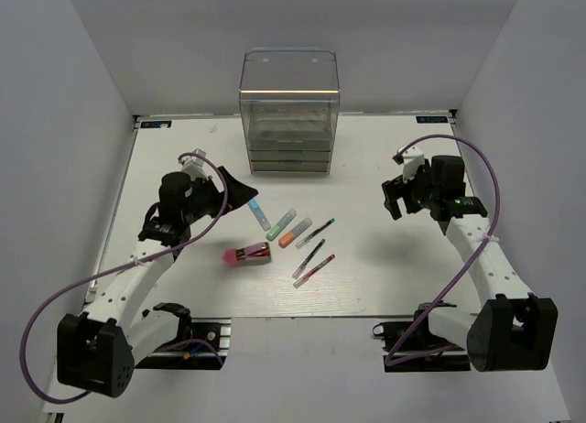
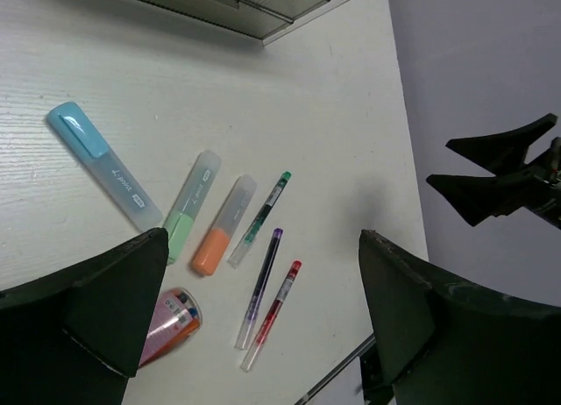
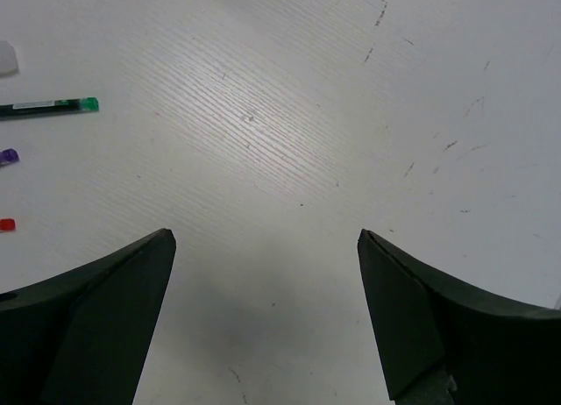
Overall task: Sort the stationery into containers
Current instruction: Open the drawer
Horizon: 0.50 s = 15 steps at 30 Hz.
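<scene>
The stationery lies mid-table: a blue marker [image 1: 261, 213], green marker [image 1: 281, 223], orange-grey marker [image 1: 295, 233], green-tipped pen [image 1: 315, 233], dark pen [image 1: 309, 257], red pen [image 1: 314, 270] and a clear tube of coloured pencils with a pink end [image 1: 247, 254]. The clear drawer cabinet [image 1: 289, 112] stands at the back centre. My left gripper [image 1: 240, 187] is open and empty, above and left of the markers. In the left wrist view [image 2: 263, 238] it frames the blue marker [image 2: 103, 164], the orange marker [image 2: 223, 225] and the red pen [image 2: 272, 313]. My right gripper [image 1: 396, 201] is open and empty, right of the pens, over bare table [image 3: 266, 237].
White walls enclose the table on the left, back and right. The cabinet's lower edge [image 2: 237, 2] shows at the top of the left wrist view. The green pen's tip [image 3: 53, 107] lies at the left edge of the right wrist view.
</scene>
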Each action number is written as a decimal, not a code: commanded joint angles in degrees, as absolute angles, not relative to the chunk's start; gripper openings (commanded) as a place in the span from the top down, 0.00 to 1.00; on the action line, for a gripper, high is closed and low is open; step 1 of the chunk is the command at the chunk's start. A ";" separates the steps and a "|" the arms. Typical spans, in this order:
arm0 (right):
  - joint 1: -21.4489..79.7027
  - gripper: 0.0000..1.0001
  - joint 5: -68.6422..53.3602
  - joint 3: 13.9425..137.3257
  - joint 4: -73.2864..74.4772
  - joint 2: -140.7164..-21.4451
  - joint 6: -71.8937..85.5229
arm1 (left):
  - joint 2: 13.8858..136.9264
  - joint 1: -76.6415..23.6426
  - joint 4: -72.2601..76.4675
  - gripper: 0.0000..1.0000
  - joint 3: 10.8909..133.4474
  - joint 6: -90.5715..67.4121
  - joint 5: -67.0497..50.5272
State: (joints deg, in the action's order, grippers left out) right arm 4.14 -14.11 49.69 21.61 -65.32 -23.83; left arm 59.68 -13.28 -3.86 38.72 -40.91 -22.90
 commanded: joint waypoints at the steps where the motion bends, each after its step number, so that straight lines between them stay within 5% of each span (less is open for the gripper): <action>1: 4.13 0.10 -16.70 50.88 21.97 -65.92 -22.41 | 55.55 -13.45 -3.08 0.01 37.71 -42.28 -21.80; 13: 4.30 0.10 -17.58 49.84 21.36 -67.85 -24.96 | 58.61 -13.45 6.15 0.01 35.57 -48.08 -25.30; 15: 4.31 0.10 -18.45 50.88 22.41 -69.42 -26.45 | 63.34 -14.06 5.46 0.17 39.35 -45.98 -26.62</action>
State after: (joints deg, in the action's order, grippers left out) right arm 4.14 -16.97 49.71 21.80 -67.66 -24.64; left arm 59.64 -13.17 2.96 33.89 -47.51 -24.21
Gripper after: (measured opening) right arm 0.904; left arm 0.890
